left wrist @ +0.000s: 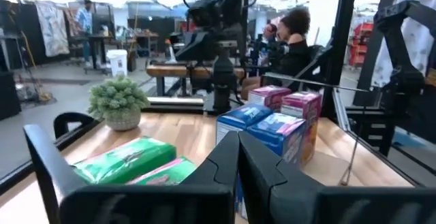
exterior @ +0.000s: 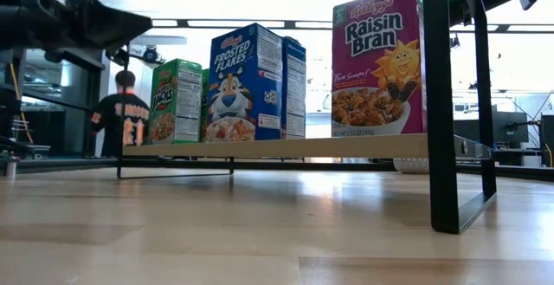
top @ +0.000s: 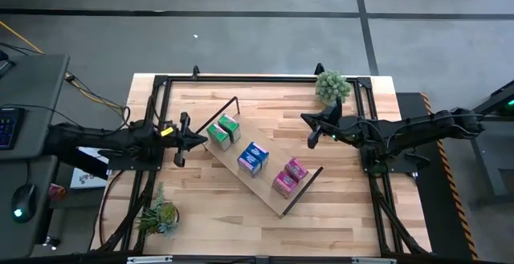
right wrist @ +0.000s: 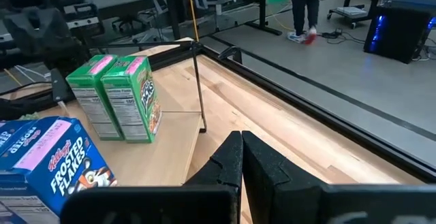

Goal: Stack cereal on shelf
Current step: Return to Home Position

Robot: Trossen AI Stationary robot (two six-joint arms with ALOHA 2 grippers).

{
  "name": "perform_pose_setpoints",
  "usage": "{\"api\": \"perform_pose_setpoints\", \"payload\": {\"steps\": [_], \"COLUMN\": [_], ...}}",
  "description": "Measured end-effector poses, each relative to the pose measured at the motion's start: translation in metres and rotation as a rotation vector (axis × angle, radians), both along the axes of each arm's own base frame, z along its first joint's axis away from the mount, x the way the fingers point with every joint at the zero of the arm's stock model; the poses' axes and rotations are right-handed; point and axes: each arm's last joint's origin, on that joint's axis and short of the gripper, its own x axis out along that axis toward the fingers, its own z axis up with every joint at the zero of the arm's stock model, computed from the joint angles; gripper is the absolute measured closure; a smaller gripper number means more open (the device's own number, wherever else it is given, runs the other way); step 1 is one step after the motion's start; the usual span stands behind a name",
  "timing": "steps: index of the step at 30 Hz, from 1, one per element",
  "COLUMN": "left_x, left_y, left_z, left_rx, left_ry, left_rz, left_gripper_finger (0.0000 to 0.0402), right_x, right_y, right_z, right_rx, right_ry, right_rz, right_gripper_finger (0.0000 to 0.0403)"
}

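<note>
Six cereal boxes on the shelf [top: 259, 188], both hands closed and empty.
We see the shelf lying diagonally on the worktop [top: 337, 216], with the boxes upright in pairs along it: green pair [top: 224, 130] at one end, blue pair [top: 252, 158] mid-shelf, pink pair [top: 290, 176] at the other end. Left hand [left wrist: 238, 146] sits just off the shelf's green end, fingers pressed together. Right hand [right wrist: 242, 142] hangs apart from the shelf's far long side, nearer the pink end, fingers also together.

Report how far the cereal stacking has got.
Done: green pair, blue pair and pink pair, all six cereal boxes, stand on the shelf. In hand: nothing; left gripper and right gripper are shut, empty, clear of the shelf. Left: probably just returning home.
</note>
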Motion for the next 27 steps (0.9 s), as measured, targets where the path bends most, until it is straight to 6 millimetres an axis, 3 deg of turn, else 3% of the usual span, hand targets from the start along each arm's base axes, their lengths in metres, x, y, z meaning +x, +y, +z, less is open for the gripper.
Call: {"api": "perform_pose_setpoints", "payload": {"steps": [9,18,27], "left_x": [-0.004,-0.004,-0.004], "left_y": [0.001,0.001,0.001], "left_z": [-0.006,-0.007,-0.007], "left_rx": [0.028,0.056,0.046], "left_ry": [-0.024,-0.018,-0.018], "left_rz": [0.024,0.05,0.049], "left_gripper_finger": [0.0402,0.0401,0.0401], "right_x": [-0.002,-0.028,-0.059], "right_y": [0.002,0.005,0.005], "right_z": [0.0,-0.003,-0.048], "right_rx": [-0.003,0.081,0.035], "right_ry": [0.032,0.101,-0.161], "right_rz": [0.095,0.204,0.408], "right_gripper_finger": [0.0402,0.0402,0.0403]}}
